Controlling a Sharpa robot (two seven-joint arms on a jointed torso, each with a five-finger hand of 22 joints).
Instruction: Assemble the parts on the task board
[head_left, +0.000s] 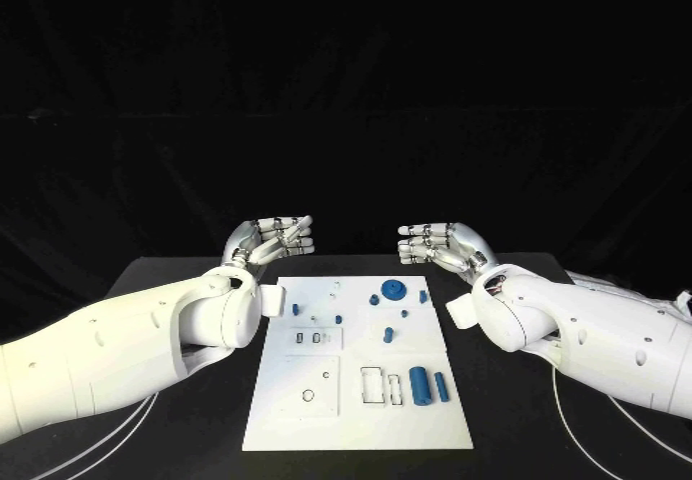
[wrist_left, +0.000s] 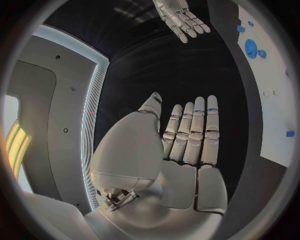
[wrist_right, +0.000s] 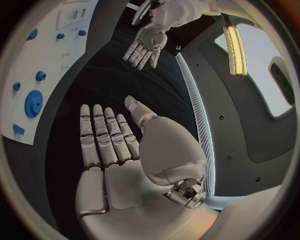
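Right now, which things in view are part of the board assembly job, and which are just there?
Job:
- task board
- blue gear
- blue cylinder
- small blue parts
- left hand, holding nothing, fingers apart
- right hand, holding nothing, fingers apart

Just there:
- black table
- white cables

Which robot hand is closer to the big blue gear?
The right hand. It hovers just beyond the task board's far edge, near the blue gear. The left hand hovers past the opposite far corner, farther away.
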